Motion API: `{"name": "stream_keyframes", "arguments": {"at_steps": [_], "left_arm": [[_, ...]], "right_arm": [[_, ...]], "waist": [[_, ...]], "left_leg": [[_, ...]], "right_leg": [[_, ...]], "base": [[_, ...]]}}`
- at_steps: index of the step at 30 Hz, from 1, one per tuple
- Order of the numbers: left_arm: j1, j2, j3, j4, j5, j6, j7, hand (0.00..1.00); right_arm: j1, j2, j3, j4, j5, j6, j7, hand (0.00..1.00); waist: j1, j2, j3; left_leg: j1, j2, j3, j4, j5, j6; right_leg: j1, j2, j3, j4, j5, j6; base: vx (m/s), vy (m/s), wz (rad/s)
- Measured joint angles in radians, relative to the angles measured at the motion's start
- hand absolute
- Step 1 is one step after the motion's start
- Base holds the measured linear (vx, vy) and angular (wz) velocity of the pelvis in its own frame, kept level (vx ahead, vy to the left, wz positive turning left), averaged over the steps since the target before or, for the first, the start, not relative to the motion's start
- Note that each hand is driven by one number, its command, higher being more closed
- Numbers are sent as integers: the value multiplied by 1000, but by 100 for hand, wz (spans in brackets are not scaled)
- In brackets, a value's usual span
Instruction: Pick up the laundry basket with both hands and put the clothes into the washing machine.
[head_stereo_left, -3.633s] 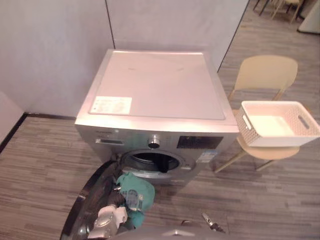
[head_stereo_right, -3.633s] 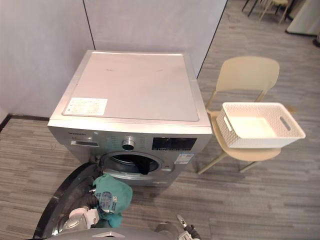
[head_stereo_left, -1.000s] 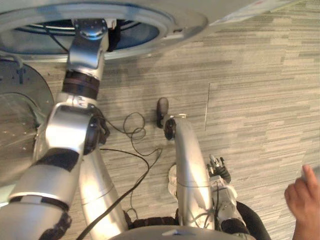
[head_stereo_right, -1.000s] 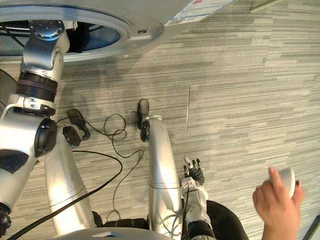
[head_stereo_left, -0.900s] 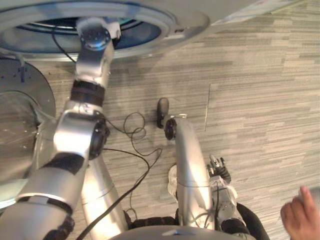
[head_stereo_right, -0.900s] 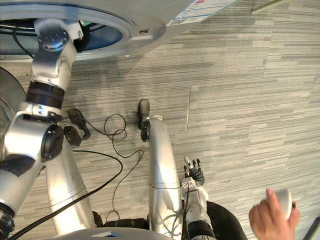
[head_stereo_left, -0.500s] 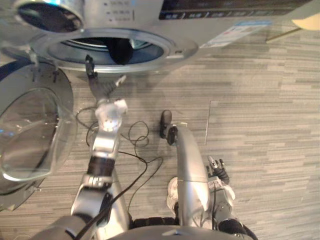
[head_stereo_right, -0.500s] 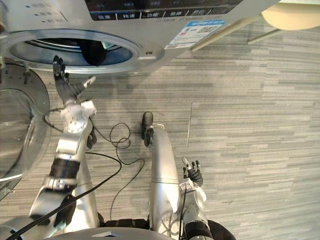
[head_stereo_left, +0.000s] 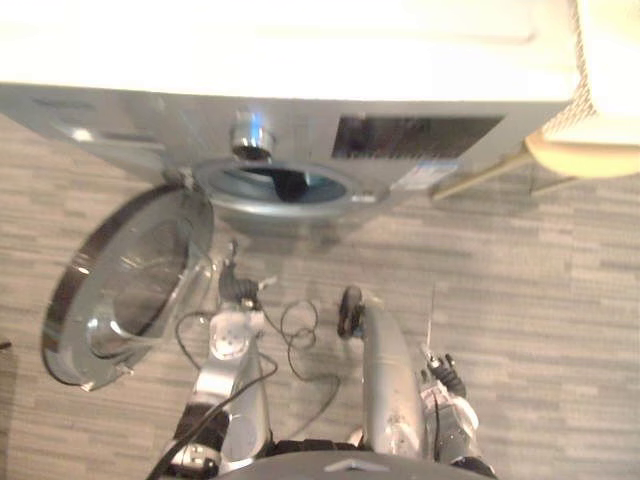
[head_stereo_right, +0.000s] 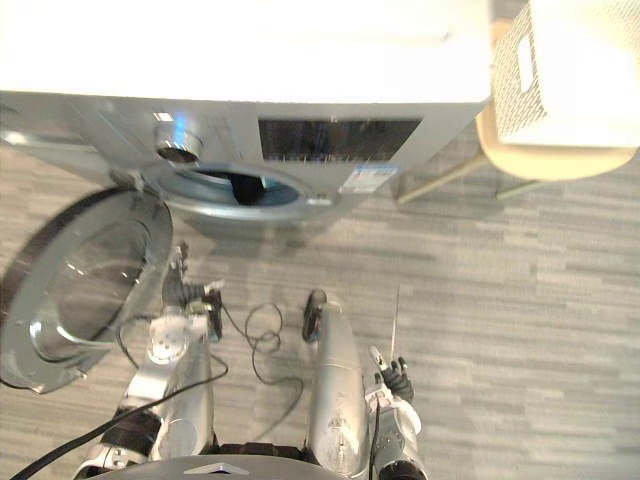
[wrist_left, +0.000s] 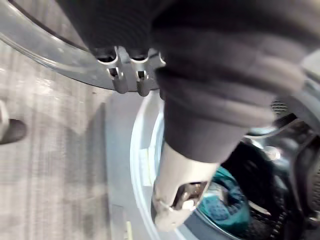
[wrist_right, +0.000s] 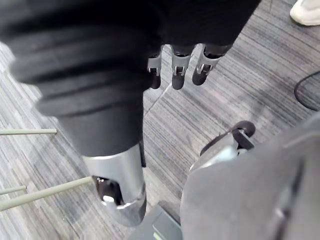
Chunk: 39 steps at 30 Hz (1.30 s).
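- Left robot hand (head_stereo_left: 238, 293) is now pulled back out of the drum (head_stereo_left: 285, 184) and held low in front of it, fingers loose, nothing gripped.
- Teal garment (wrist_left: 231, 201) is left inside the drum, so that piece can be counted as loaded.
- Right robot hand (head_stereo_right: 392, 374) is hung low, relaxed and empty.
- Laundry basket (head_stereo_right: 545, 75) is parked on the chair (head_stereo_right: 560, 160) beside the washing machine (head_stereo_left: 420, 140).
- Door (head_stereo_left: 125, 285) is swung wide open right by the left arm, so it could get bumped.
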Motion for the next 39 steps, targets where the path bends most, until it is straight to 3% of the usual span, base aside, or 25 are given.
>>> {"name": "stream_keyframes", "arguments": {"at_steps": [2, 6, 8, 11, 12, 13, 14, 16, 17, 18, 19, 20, 21, 22, 23, 24, 25, 26, 29, 31, 33, 36, 37, 38, 39], "left_arm": [[37, -18, 127, 179, 11, 20, -38, 0], [104, -38, 321, 375, -1, 46, -71, 0], [105, -39, 368, 409, -10, 49, -82, 0], [105, -41, 405, 431, -10, 50, -111, 0], [100, -44, 424, 427, -13, 52, -116, 0], [96, -62, 453, 414, -21, 51, -117, 0], [100, -65, 443, 415, -21, 51, -119, 0], [112, -66, 416, 420, -30, 51, -119, 0], [110, -66, 403, 419, -31, 51, -119, 0], [110, -65, 380, 421, -32, 50, -118, 0], [108, -58, 348, 436, -31, 50, -118, 0], [107, -41, 312, 446, -30, 51, -117, 0], [116, -23, 282, 449, -28, 51, -116, 0], [118, 3, 247, 450, -27, 52, -115, 0], [109, 11, 189, 449, -18, 52, -115, 0], [103, 15, 160, 451, -14, 52, -118, 0], [89, 18, 109, 455, 3, 52, -118, 0], [76, 21, 58, 456, 23, 50, -120, 0], [75, 34, -28, 461, 61, 42, -128, 0], [74, 47, -58, 497, 88, 32, -139, 0], [67, 71, -60, 557, 121, 26, -140, 0], [44, 87, -20, 580, 148, 20, -141, 0], [37, 88, 5, 595, 164, 19, -143, 0], [40, 80, 40, 599, 181, 18, -145, 0], [42, 80, 62, 600, 186, 19, -147, 0]], "right_arm": [[33, -2, 0, 38, -41, 26, 2, 0], [81, -1, -8, 82, -113, 55, 6, 0], [83, -3, -9, 97, -142, 59, 10, 0], [60, 5, -21, 117, -167, 76, 28, 0], [54, 10, -31, 118, -167, 75, 32, 0], [48, 15, -47, 119, -167, 74, 41, 0], [53, 11, -55, 121, -167, 78, 41, 0], [62, 12, -64, 117, -166, 78, 42, 0], [63, 16, -84, 117, -166, 79, 42, 0], [62, 18, -106, 120, -165, 80, 42, 0], [51, 21, -125, 142, -165, 80, 42, 0], [33, 28, -136, 173, -165, 87, 42, 0], [28, 32, -130, 202, -165, 98, 43, 0], [31, 33, -119, 240, -165, 100, 43, 0], [14, 27, -122, 262, -165, 98, 43, 0], [9, 22, -127, 272, -165, 97, 42, 0], [12, 16, -135, 279, -165, 97, 42, 0], [18, 15, -134, 282, -165, 98, 42, 0], [19, 6, -133, 287, -165, 97, 42, 0], [17, 2, -132, 290, -167, 97, 43, 0], [12, 6, -111, 299, -167, 98, 44, 0], [13, 21, -88, 306, -169, 97, 44, 0], [10, 17, -64, 303, -177, 97, 46, 0], [-2, 11, -57, 280, -185, 97, 49, 0], [6, 12, -57, 260, -188, 97, 51, 0]], "waist": [[-5, 12, -57], [-8, 27, -185], [3, 29, -214], [-4, 12, -245], [-3, 10, -247], [5, 10, -246], [9, 17, -254], [-2, 29, -285], [-7, 34, -294], [-9, 43, -310], [-19, 42, -321], [-30, 27, -330], [-41, 0, -347], [-38, -13, -357], [-40, -3, -356], [-46, 3, -352], [-60, 14, -346], [-66, -4, -351], [-64, 1, -335], [-61, -6, -324], [-55, -29, -308], [-55, -57, -279], [-49, -58, -273], [-46, -39, -267], [-49, -40, -268]], "left_leg": [[152, -13, 7, -151, 51, -2], [318, -21, 9, -367, 135, 2], [354, -24, 15, -380, 150, 2], [342, -33, 84, -321, 198, 63], [309, -19, 105, -217, 149, 81], [240, 34, 135, 132, 57, 129], [246, 70, 139, 338, 38, 112], [296, 126, 123, 501, 48, 83], [322, 140, 98, 502, 72, 61], [349, 148, 74, 432, 161, 59], [390, 120, 82, 341, 94, 18], [421, 76, 86, 244, 47, 17], [445, 49, 74, 153, 22, -15], [483, 36, 52, 47, -37, -51], [505, 43, 33, -33, -108, -54], [514, 39, 32, -71, -131, -55], [531, 22, 33, -141, -149, -48], [546, -3, 32, -191, -149, -46], [587, -49, 37, -278, -150, -42], [595, -87, 46, -320, -134, -11], [596, -129, 86, -368, -107, 34], [596, -140, 132, -356, -92, 60], [603, -125, 179, -364, -79, 83], [601, -93, 222, -358, -77, 94], [601, -77, 226, -356, -73, 90]], "right_leg": [[141, -8, -30, -102, 14, 3], [306, -13, -102, -238, 28, 14], [362, -20, -126, -262, 28, 13], [432, -49, -179, -327, 56, -3], [440, -53, -190, -333, 63, -5], [462, -54, -201, -326, 64, -6], [495, -60, -210, -325, 66, -4], [512, -70, -212, -339, 83, 19], [506, -78, -212, -343, 96, 32], [493, -80, -214, -345, 110, 45], [489, -84, -213, -366, 134, 56], [486, -89, -207, -413, 151, 46], [484, -71, -201, -469, 175, 44], [499, -48, -230, -542, 240, 26], [493, -36, -253, -555, 273, 32], [490, -38, -268, -555, 275, 34], [485, -54, -289, -551, 283, 45], [474, -83, -294, -531, 293, 41], [456, -133, -277, -511, 332, 42], [437, -155, -251, -524, 369, 46], [424, -168, -218, -610, 448, 59], [415, -166, -212, -655, 555, 67], [402, -140, -195, -685, 652, 86], [348, -131, -180, -510, 546, 62], [316, -132, -171, -340, 437, 26]], "base": [[194, -15, 27], [208, -18, 44], [160, 8, 41], [47, 32, 49], [-24, 89, 22], [-17, 95, 11], [-24, 94, 7], [-28, 186, 8], [-51, 320, 20], [-42, 314, 31], [-53, 289, 37], [-36, 173, 39], [-34, 73, 37], [-27, 161, 30], [-22, 197, 31], [-43, 321, 49], [-73, 243, 63], [-93, 232, 56], [-151, 187, 6], [-220, 127, -20], [-272, 80, -39], [-258, 29, -45], [-383, 29, -86], [-379, 21, -84], [-307, -53, -41]]}}
